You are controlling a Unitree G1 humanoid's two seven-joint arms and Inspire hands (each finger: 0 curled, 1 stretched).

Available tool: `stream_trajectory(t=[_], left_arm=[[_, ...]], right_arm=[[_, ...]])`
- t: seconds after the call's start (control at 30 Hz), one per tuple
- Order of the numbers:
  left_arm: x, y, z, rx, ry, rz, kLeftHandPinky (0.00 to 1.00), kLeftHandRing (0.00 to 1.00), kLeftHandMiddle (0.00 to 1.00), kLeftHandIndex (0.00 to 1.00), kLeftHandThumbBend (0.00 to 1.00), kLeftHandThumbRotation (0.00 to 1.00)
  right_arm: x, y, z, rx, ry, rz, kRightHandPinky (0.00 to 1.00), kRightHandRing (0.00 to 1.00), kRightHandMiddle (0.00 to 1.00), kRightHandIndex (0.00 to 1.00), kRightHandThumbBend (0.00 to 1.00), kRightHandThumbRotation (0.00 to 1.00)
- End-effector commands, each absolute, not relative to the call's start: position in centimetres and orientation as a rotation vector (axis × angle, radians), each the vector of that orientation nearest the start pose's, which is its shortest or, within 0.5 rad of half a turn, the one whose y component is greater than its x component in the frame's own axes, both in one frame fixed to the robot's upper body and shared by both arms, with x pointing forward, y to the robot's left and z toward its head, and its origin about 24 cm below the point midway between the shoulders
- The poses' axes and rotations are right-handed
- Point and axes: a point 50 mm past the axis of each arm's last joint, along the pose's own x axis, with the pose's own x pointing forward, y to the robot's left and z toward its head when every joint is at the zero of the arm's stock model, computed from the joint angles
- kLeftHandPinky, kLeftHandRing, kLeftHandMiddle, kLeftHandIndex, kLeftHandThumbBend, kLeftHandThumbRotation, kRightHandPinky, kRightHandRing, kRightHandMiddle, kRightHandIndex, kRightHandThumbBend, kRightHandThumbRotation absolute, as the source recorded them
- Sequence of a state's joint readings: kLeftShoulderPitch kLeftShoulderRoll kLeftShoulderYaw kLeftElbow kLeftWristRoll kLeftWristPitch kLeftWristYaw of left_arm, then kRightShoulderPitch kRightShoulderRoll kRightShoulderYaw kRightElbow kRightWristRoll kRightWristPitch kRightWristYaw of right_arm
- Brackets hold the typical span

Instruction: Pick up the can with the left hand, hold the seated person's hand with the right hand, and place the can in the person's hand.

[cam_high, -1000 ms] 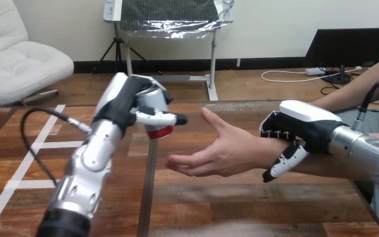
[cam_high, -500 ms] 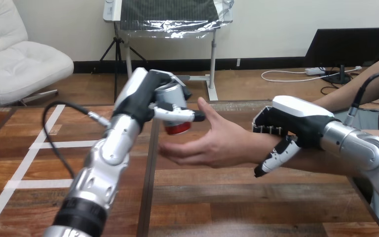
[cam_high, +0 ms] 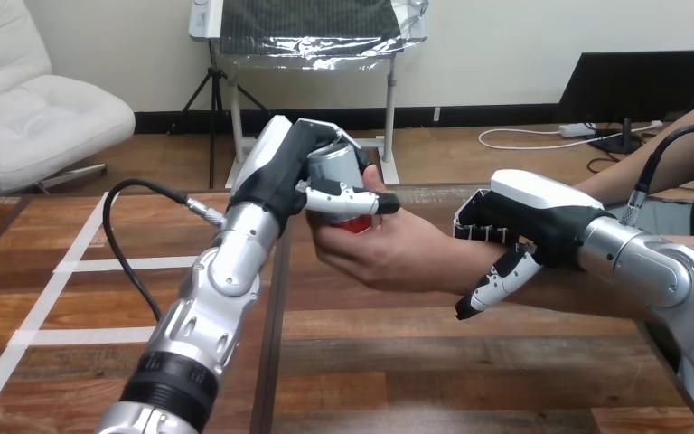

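1. Brown wood planks make up the table (cam_high: 416,362), which is spread under both arms.
2. The silver left arm (cam_high: 226,280) is raised from the bottom edge and slanted up toward the middle of the view.
3. The right arm (cam_high: 651,271) is brought in from the right edge and laid along the person's forearm (cam_high: 578,303).
4. The person's hand (cam_high: 398,258) is held out from the right above the table. Its fingers are curled under and around the can's lower part, and its thumb is raised just beside the can's right side.
5. The right hand (cam_high: 524,212) is set over the person's wrist (cam_high: 452,269), which is clasped between fingers bent across the top and a thumb curled down the near side.
6. The left hand (cam_high: 285,176) is closed round the can from the left, with its thumb wrapped across the can's front.
7. The can (cam_high: 336,167) is held off the table, nearly upright. Its long axis is close to vertical, its top is tipped slightly left, and its red base is pointed down into the person's palm. It is enclosed by the left hand at its left and the person's hand at its right and below.
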State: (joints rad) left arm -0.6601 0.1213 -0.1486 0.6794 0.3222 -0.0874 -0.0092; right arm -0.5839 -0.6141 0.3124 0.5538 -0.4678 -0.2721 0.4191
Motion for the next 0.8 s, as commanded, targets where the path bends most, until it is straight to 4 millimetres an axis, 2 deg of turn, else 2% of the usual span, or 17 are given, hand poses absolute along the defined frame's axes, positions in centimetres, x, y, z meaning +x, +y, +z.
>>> stream_trajectory(t=[0.0,0.77], left_arm=[[37.2,7.9,11.2,0.540,-0.193,-0.301,0.31,0.34,0.39,0.40,0.79,0.00],[36.6,5.9,9.9,0.522,-0.183,-0.357,0.31,0.35,0.41,0.41,0.78,0.00]], right_arm=[[34.6,-19.0,10.0,-1.153,-0.023,0.616,0.35,0.38,0.42,0.41,0.79,0.14],[34.5,-19.0,10.5,-1.133,-0.034,0.609,0.34,0.37,0.41,0.40,0.79,0.14]])
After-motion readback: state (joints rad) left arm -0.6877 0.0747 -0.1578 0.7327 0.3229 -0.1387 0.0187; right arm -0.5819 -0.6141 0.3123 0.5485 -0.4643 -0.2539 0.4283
